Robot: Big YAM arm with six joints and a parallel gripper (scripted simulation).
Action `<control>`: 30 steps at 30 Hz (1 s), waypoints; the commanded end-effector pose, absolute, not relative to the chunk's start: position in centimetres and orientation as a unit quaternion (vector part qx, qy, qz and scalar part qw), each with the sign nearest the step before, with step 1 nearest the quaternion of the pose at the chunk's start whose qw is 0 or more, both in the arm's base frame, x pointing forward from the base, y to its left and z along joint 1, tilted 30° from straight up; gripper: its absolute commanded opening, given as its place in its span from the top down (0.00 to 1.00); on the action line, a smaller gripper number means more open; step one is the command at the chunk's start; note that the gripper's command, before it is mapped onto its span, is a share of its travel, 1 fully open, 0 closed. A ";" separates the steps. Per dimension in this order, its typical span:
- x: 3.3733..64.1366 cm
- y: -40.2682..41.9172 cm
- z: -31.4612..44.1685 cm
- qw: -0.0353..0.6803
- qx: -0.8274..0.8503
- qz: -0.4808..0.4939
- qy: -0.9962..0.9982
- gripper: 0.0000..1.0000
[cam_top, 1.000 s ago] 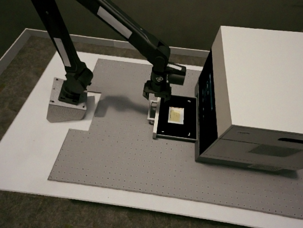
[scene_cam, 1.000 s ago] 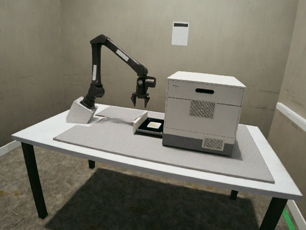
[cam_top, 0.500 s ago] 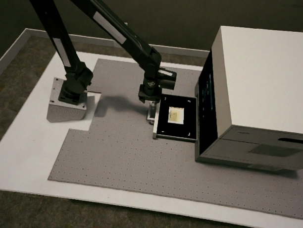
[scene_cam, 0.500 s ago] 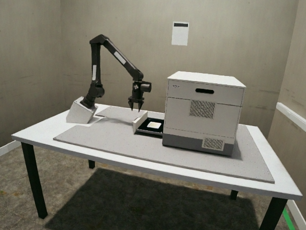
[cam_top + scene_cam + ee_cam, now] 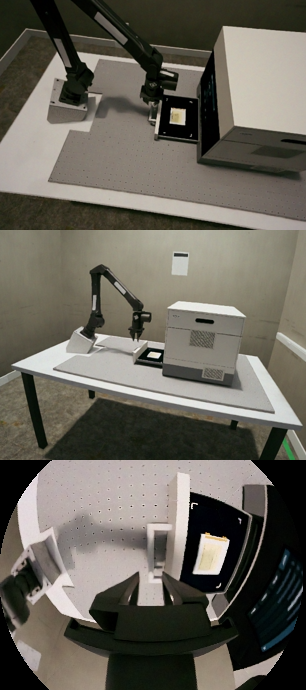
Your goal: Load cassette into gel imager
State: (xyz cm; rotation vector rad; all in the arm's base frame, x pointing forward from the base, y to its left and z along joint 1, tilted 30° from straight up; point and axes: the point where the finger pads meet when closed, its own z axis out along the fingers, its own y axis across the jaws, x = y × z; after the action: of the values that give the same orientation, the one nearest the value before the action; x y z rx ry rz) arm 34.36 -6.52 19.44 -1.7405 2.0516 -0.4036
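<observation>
Plain grey-beige walls stood behind a white table [image 5: 32, 358], a sheet of paper [image 5: 180, 266] pinned up on one of them. On the table lay a grey perforated mat [image 5: 125, 160] [image 5: 105, 372] [image 5: 110, 505], and the gel imager [image 5: 265, 80] [image 5: 202, 345] [image 5: 280, 590] stood upright on it, its drawer [image 5: 179, 139] [image 5: 149, 362] [image 5: 180, 525] out towards the arm. I could see the cassette [image 5: 178, 116] [image 5: 154, 355] [image 5: 212, 554] lying flat on the drawer's black bed, between the four white corner marks, its pale yellow gel showing. From where I stood, the gripper [image 5: 151, 110] [image 5: 136, 340] [image 5: 150, 575] pointed down above the drawer's front handle [image 5: 151, 117] [image 5: 151, 552], fingertips somewhat apart with nothing pinched between them. A slanted grey block [image 5: 67, 112] [image 5: 78, 343] [image 5: 47, 557] carried the black arm [image 5: 140, 50] [image 5: 120, 287] at the table's far end.
</observation>
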 end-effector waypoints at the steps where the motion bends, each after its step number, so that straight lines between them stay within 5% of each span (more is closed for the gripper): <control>1: 35.0 -6.2 18.7 0.211 -0.626 -0.144 0.737 0.69; 30: 36.6 -6.0 15.8 0.210 -0.626 -0.144 0.737 0.69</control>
State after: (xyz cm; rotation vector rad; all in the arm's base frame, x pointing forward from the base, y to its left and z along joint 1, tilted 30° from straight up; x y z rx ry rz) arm 36.17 -6.37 16.58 -1.7405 2.0495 -0.4056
